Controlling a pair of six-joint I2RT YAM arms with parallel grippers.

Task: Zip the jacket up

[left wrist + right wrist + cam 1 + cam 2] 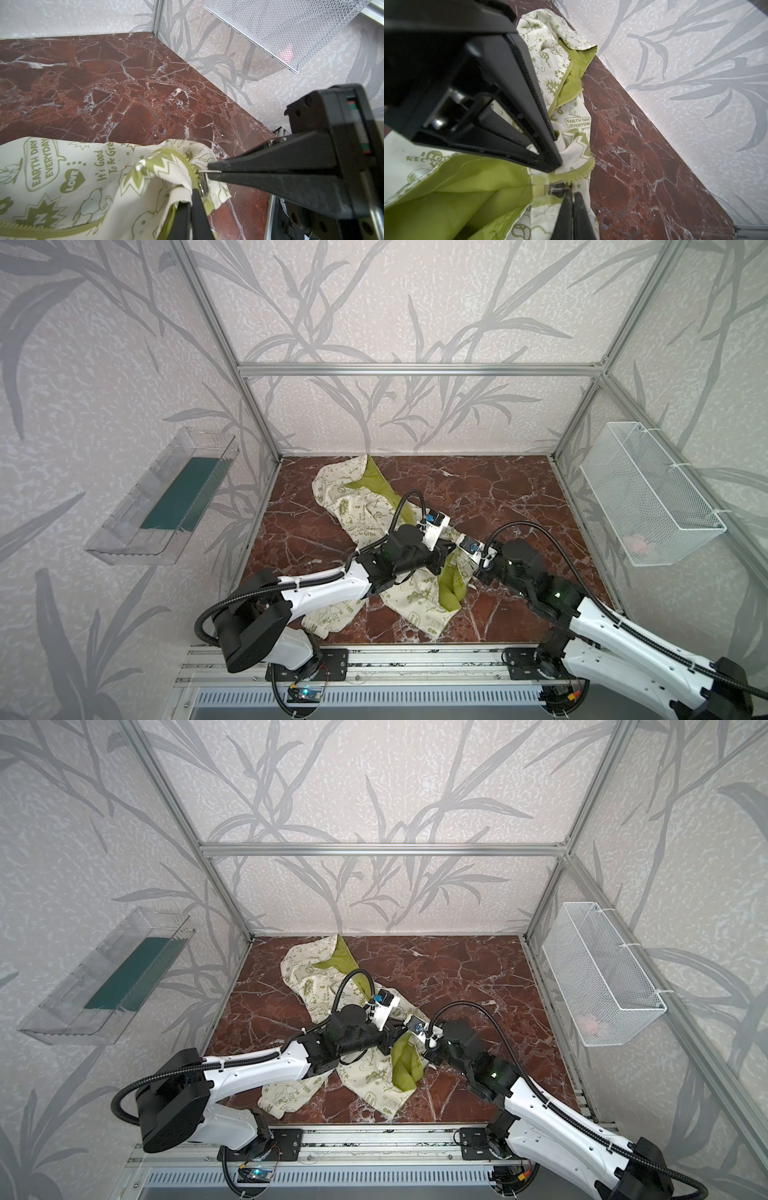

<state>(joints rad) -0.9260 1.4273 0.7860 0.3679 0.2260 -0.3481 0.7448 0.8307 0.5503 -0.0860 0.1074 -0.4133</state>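
The cream jacket (357, 506) (316, 986) with olive-green prints lies crumpled on the marble table, its green lining showing. Both grippers meet at its near right part. My left gripper (192, 194) is shut on the jacket fabric (83, 176) right beside the zipper teeth; the right wrist view shows the left gripper (553, 164) pinching a cream fold. My right gripper (572, 194) is shut on the thin metal pull of the zipper slider (557, 190). The left wrist view shows the right gripper (209, 171) coming in level, the slider (202, 185) hanging just under its tips. Above the slider the zipper edges lie apart.
The red-brown marble table (498, 497) is bare to the right of the jacket. A white wire basket (648, 497) holding something pink hangs on the right wall. A clear plastic tray (166, 497) hangs on the left wall. Aluminium frame posts stand at the back corners.
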